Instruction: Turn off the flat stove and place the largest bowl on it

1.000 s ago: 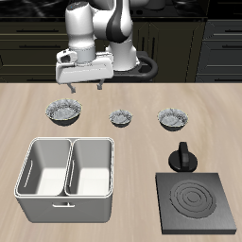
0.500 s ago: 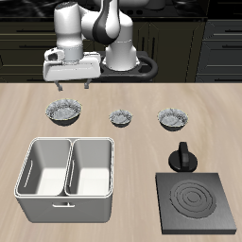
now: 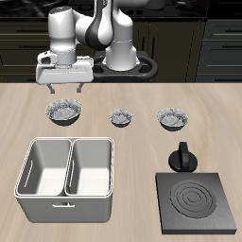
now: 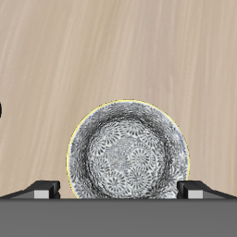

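Note:
The largest bowl (image 3: 63, 112), speckled grey-white, stands at one end of a row of three bowls at the back of the table. My gripper (image 3: 68, 87) hangs open directly above it, holding nothing. The wrist view looks straight down into the bowl (image 4: 127, 153), which lies between my two fingertips (image 4: 46, 189) of the gripper (image 4: 120, 190). The flat stove (image 3: 197, 203) sits at the table's front corner, far from the gripper. Its ring burner (image 3: 193, 200) is grey, and its black knob (image 3: 181, 158) stands at its back edge.
Two smaller speckled bowls (image 3: 121, 117) (image 3: 172, 117) stand in the same row. A white two-compartment bin (image 3: 68, 178) sits in front of the largest bowl, between it and the table's front edge.
The gripper has travelled sideways along the back of the table, away from the middle bowl, and now hangs over the largest bowl. Nothing on the table has moved.

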### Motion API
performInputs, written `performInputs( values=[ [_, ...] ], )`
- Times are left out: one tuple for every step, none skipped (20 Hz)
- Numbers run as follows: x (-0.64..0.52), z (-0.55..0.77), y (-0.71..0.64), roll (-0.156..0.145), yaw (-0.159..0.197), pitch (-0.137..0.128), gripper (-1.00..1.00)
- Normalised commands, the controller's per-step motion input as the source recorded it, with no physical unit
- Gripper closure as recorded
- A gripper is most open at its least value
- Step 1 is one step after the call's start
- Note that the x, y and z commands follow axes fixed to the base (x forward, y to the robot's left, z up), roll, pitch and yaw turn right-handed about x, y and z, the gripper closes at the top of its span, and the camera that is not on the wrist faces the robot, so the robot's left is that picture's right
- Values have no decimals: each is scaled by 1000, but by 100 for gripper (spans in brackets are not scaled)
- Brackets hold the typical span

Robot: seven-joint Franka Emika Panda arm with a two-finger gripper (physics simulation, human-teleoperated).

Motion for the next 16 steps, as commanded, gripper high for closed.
performInputs(
  values=[
    [27,-60,49,-1,-48,-2,-100],
    [29,-174,94,-11,12,-23,-100],
    [31,-123,100,10,1,2,-100],
    [77,-104,87,-12,0,-3,-100],
    [94,-193,191,-15,-55,-17,-100],
    [72,-221,204,25,27,9,-100],
    [78,-218,181,-1,4,-1,-100],
    [161,-315,292,39,10,37,-100],
    [110,-559,252,-8,47,33,-100],
    [130,-299,74,3,15,38,-100],
    [45,10,17,0,0,0,-100],
    [98,-567,147,0,-15,58,-100],
    [156,-329,64,-10,-30,52,-100],
    [76,-263,93,-5,25,31,-100],
    [37,-260,11,-6,-21,44,-100],
    [-4,-217,56,-2,-1,-9,-100]
  ],
)
